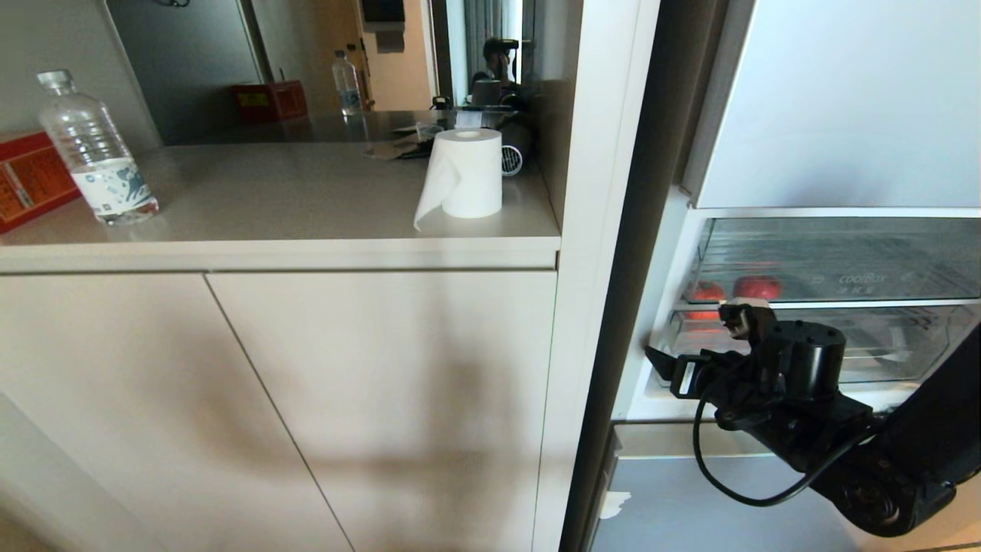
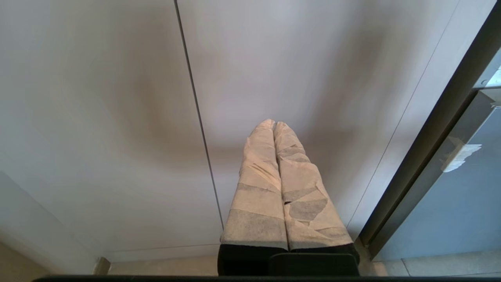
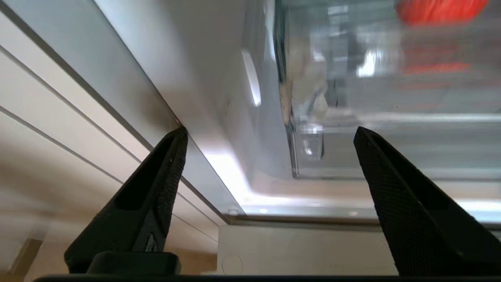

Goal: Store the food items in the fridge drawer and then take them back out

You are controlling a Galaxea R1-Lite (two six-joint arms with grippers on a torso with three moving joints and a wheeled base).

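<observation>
Head view | right hand (image 1: 697, 343) wide, empty, before fridge drawer (image 1: 843, 257) | beige countertop (image 1: 306, 199) alongside

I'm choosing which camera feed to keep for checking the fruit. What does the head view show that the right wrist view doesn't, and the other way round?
Only the head view shows the counter with the water bottle and paper roll, and two red fruits inside the fridge drawer.

Only the right wrist view shows the black fingers spread wide with nothing between them.

Both show the right gripper at the fridge's lower left corner and red fruit behind clear plastic.
</observation>
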